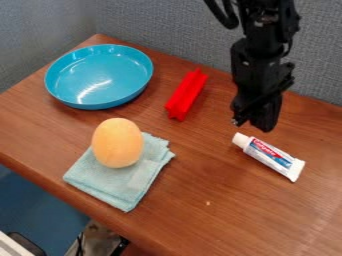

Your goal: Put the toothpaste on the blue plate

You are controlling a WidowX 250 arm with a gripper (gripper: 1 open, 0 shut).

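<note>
The toothpaste (269, 155) is a small white tube with red and blue print, lying flat on the wooden table at the right. The blue plate (99, 78) sits at the far left, with nothing in it. My black gripper (254, 120) hangs just above and behind the cap end of the tube, fingers pointing down and shut, holding nothing.
A red bar (187, 93) lies between the plate and the gripper. An orange egg-shaped object (116, 142) rests on a pale teal folded cloth (123, 170) near the front. The table's (201, 205) front edge runs diagonally below the cloth.
</note>
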